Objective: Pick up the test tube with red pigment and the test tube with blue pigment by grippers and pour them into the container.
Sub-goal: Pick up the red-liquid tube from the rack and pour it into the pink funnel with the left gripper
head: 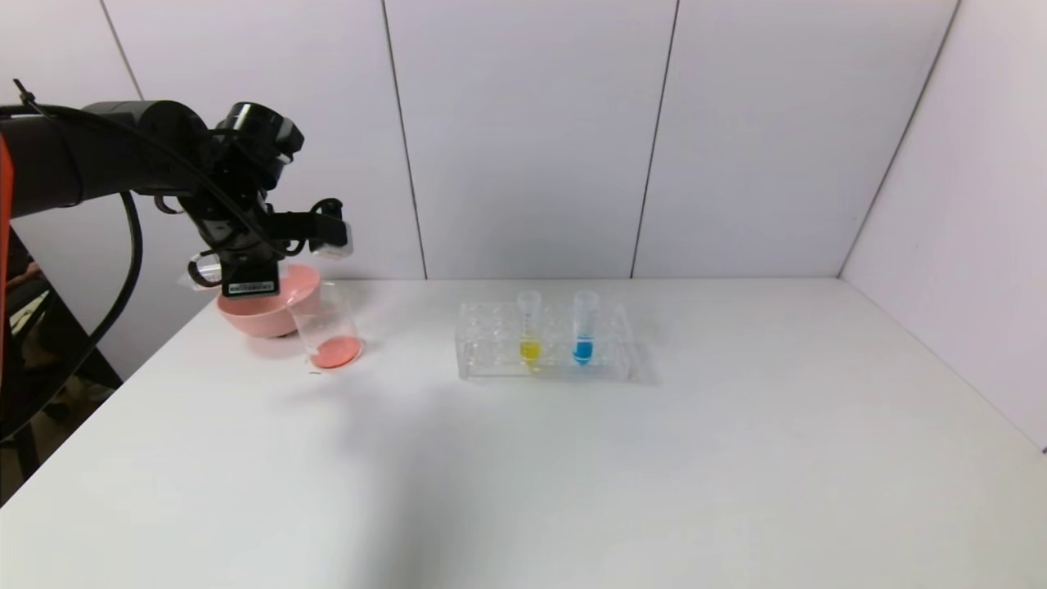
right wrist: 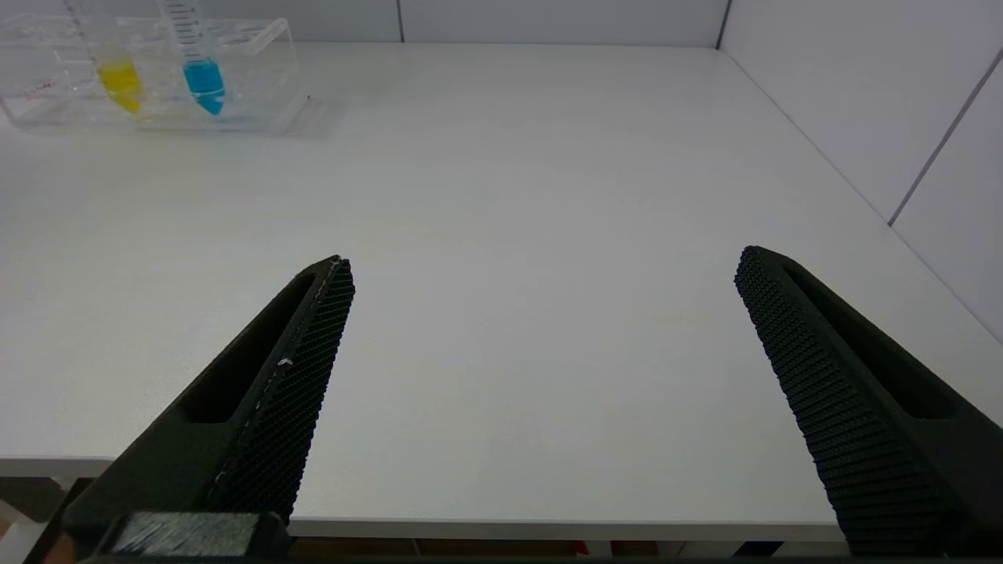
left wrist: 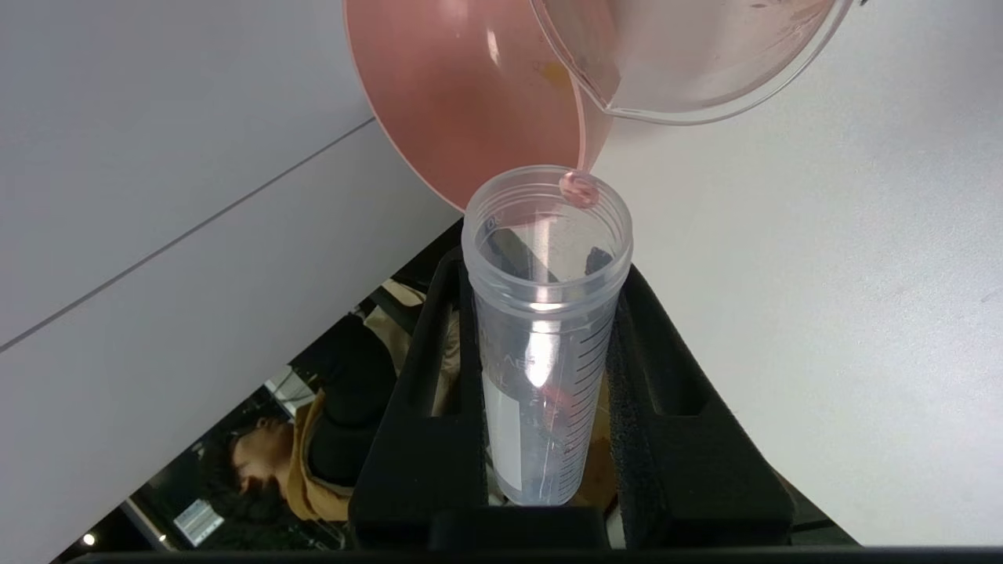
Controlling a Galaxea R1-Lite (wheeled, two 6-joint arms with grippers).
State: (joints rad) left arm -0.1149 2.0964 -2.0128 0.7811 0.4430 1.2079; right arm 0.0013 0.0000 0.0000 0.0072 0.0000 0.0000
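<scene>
My left gripper [head: 245,274] is raised over the far left of the table and is shut on the red-pigment test tube [left wrist: 541,368]. The tube is tipped with its mouth at the lip of the container. It is almost empty, with a red drop [left wrist: 580,189] on its rim. The container [head: 327,323] is a clear beaker with red liquid in its bottom; it also shows in the left wrist view [left wrist: 705,70]. The blue-pigment test tube [head: 582,335] stands upright in the rack, and also shows in the right wrist view [right wrist: 202,74]. My right gripper [right wrist: 544,262] is open and empty above the table's front edge.
A pink bowl [head: 262,315] sits right behind the beaker, and also shows in the left wrist view [left wrist: 470,102]. The clear tube rack [head: 491,352] stands mid-table and also holds a yellow-liquid tube [head: 529,335]. White walls close off the back and right.
</scene>
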